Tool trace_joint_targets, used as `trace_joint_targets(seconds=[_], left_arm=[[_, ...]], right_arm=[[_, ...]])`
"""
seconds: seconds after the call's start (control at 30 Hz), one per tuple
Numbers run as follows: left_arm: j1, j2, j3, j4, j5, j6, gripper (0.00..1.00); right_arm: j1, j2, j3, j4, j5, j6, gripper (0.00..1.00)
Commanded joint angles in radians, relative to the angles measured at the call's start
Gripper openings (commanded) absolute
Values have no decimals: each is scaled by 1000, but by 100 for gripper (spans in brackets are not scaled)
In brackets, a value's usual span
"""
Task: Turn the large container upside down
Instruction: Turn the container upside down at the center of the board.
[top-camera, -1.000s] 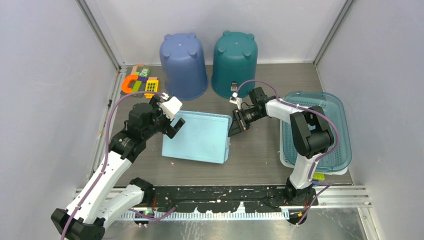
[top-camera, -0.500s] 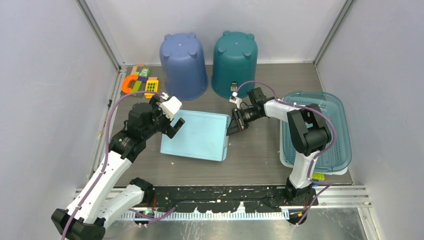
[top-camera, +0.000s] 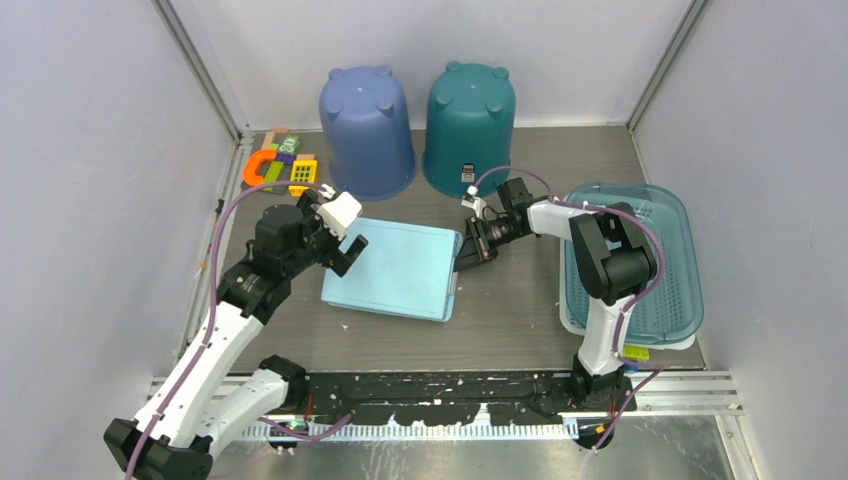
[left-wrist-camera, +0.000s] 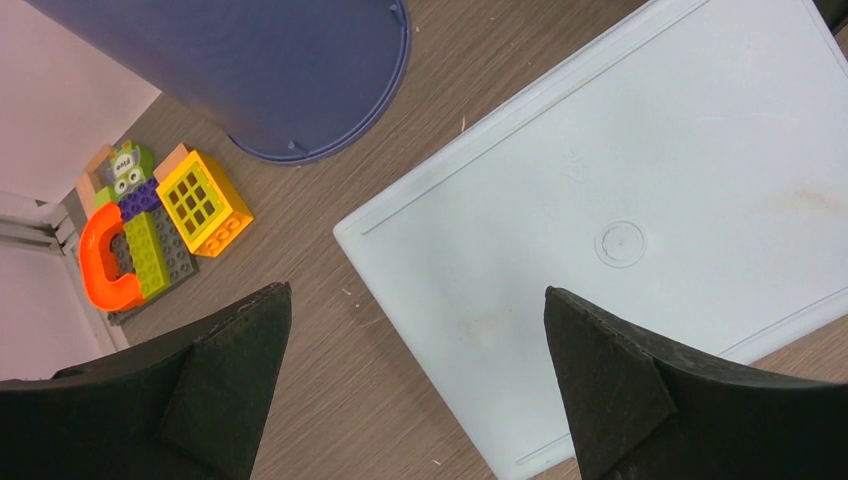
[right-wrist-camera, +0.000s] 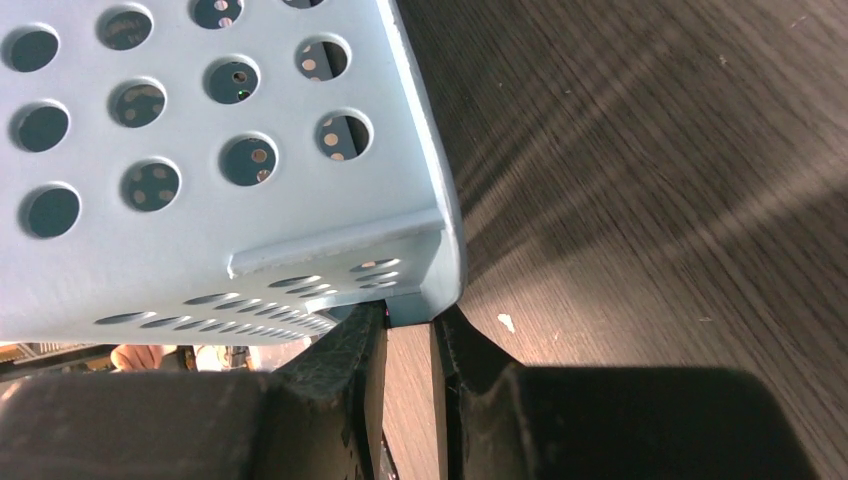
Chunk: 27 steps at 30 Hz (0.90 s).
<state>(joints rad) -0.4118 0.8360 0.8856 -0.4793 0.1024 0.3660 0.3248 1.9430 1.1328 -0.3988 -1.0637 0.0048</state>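
Grey wood-grain desk (top-camera: 520, 310), pale walls enclosing it. Container (top-camera: 395, 270) lying at desk centre, base facing up. Light blue, rectangular. Flat base showing raised border and small round mark. Side wall showing rows of round holes. Right gripper (right-wrist-camera: 408, 322) pinching rim corner on container's right side, jaws nearly together on it. Left gripper (left-wrist-camera: 410, 295) hovering above container's left corner, jaws spread wide, grasping nothing. Blue bucket (top-camera: 366, 130) standing inverted just behind container, blocks (top-camera: 280, 165) lying left of bucket.
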Motion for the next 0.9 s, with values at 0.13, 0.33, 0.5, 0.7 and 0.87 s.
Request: trace_joint_targets(seconds=[0.13,0.33,0.5,0.7,0.87], left_arm=[[11,-1,13,21,24,-17,98],[13,-1,15,20,26,-19,98],[14,-1,15,18,29,-20,98],[14,0,16,18,31,-21,98],[15,2,16,19,32,-21,98]], right_arm=[[-13,10,-3,42,19,-6,12],[-22,24,-6,47,16,26,15],[-26,27,-5,49,16,30,18],[-31,30,-7,54,15,39,22],[-38,32,-11,63,13,51,24]])
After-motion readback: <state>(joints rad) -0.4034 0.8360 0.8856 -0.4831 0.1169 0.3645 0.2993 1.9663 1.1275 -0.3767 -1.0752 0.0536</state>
